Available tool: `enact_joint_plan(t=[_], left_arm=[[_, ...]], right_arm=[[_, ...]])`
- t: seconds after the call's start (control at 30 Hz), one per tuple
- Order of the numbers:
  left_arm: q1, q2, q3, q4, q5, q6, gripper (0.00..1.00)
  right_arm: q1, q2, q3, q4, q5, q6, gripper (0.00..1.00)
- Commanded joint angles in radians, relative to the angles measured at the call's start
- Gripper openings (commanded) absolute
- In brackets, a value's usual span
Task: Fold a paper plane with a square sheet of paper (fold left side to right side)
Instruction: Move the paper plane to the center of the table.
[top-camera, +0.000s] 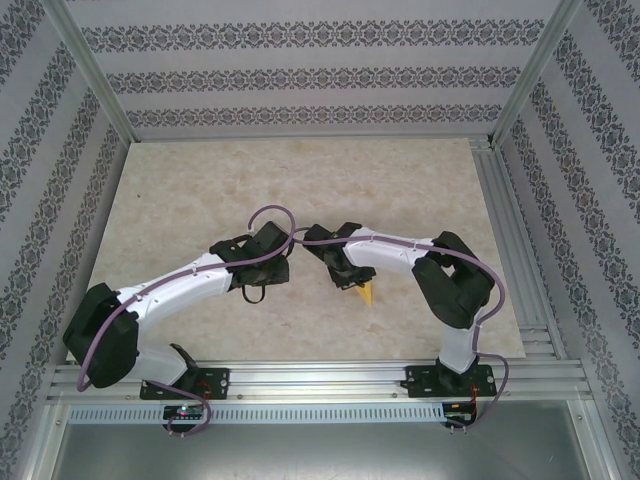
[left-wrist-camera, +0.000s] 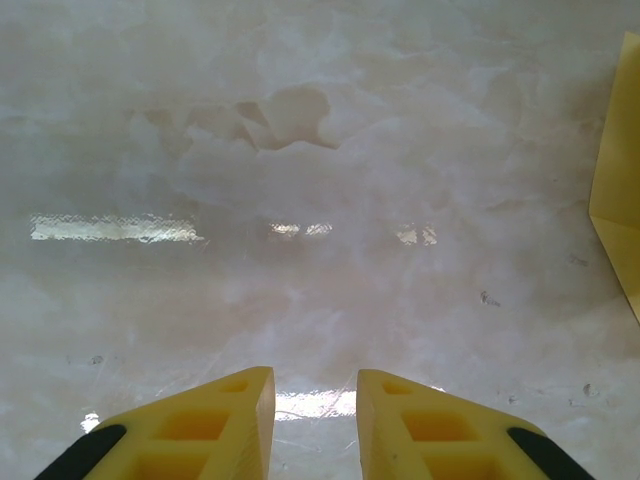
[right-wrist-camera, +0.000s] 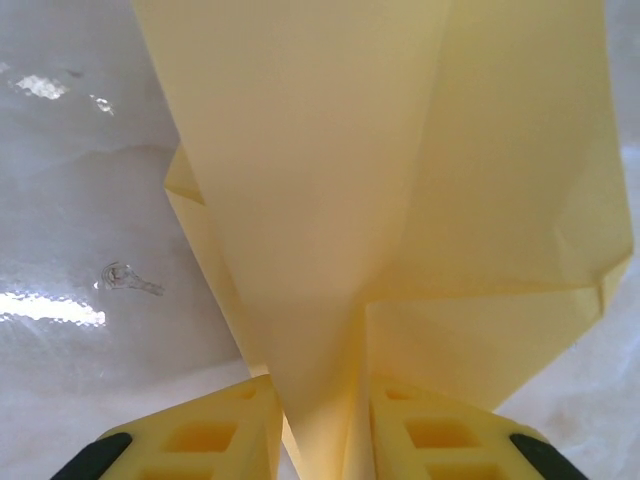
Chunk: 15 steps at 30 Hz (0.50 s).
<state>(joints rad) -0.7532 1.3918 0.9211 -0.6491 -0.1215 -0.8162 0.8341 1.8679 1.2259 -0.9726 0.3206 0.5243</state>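
- Right wrist view: the paper (right-wrist-camera: 400, 200), folded and creased, rises between the fingers of the right gripper (right-wrist-camera: 320, 385), which is closing on its narrow end.
- Top view: a yellow tip pokes out below that gripper, mid-counter (top-camera: 300, 190).
- Left gripper (left-wrist-camera: 316, 375): slightly parted, empty, over bare counter, near the paper's edge.

From above, the right gripper (top-camera: 352, 280) covers most of the paper (top-camera: 367, 293); the small yellow tip left showing is too small to read any folds. The left wrist view cuts the paper off at its right edge. In the right wrist view the paper runs off the top, its lower end hidden between the fingers (right-wrist-camera: 215, 440).
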Motion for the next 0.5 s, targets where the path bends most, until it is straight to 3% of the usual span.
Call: enact_joint_plan(t=[0.0, 0.27, 0.47], left_arm=[[0.003, 0.010, 0.014, -0.014, -0.012, 0.011, 0.30], [0.003, 0.016, 0.021, -0.017, -0.012, 0.012, 0.30], [0.003, 0.024, 0.023, -0.020, -0.011, 0.011, 0.30]], right_arm=[[-0.020, -0.048, -0.024, 0.011, 0.029, -0.005, 0.23], [-0.071, -0.108, -0.074, 0.059, -0.024, -0.034, 0.05], [-0.155, -0.219, -0.160, 0.157, -0.166, -0.076, 0.03]])
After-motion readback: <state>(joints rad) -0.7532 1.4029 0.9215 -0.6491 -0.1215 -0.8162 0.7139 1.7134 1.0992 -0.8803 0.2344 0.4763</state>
